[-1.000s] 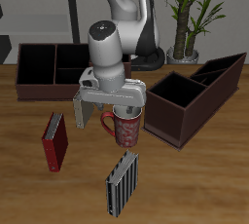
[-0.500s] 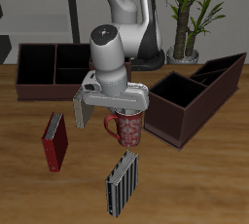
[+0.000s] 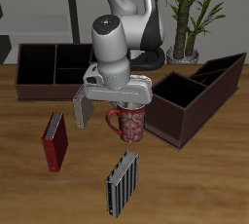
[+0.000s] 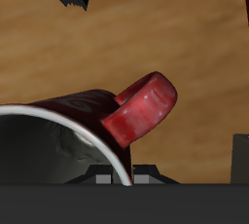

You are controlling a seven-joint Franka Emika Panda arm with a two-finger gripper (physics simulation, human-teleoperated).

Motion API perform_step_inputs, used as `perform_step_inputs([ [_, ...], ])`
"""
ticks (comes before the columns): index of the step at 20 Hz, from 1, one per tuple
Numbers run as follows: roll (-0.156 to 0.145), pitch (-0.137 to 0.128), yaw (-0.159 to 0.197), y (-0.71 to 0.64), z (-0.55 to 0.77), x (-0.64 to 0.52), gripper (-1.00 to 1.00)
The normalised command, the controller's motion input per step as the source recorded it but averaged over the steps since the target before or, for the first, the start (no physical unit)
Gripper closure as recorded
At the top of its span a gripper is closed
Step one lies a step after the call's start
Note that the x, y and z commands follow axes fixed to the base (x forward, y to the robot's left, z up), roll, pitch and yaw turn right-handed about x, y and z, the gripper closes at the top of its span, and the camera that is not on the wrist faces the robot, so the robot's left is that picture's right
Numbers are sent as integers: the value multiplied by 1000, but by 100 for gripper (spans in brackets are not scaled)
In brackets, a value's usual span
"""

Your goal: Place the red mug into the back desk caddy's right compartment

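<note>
The red mug (image 3: 130, 124), patterned on its side, hangs upright under my gripper (image 3: 126, 108), which is shut on its rim, just above the table. Its handle points toward the red book. In the wrist view the mug's white inside (image 4: 53, 145) and red handle (image 4: 146, 106) fill the near field. The back desk caddy (image 3: 49, 65) is the long dark box farther back. My arm covers its taller end, so the right compartment is hidden.
A second dark caddy with slanted dividers (image 3: 199, 90) stands close beside the mug. A red book (image 3: 55, 140) and a grey striped book (image 3: 122, 181) stand nearer the table's front edge. A potted plant (image 3: 190, 14) is at the back.
The gripper has risen slightly with the mug in it and shifted a little toward the slanted-divider caddy. The books and caddies have not moved.
</note>
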Motion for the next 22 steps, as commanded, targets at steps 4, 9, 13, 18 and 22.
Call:
perform_step_inputs([
  [4,2,-101,54,151,859,-202,100],
  [9,-17,-53,18,-19,632,-231,100],
  [13,-2,-29,-1,-50,423,-241,100],
  [18,-50,-50,27,-134,466,-301,100],
  [22,-41,-36,26,-134,486,-551,100],
])
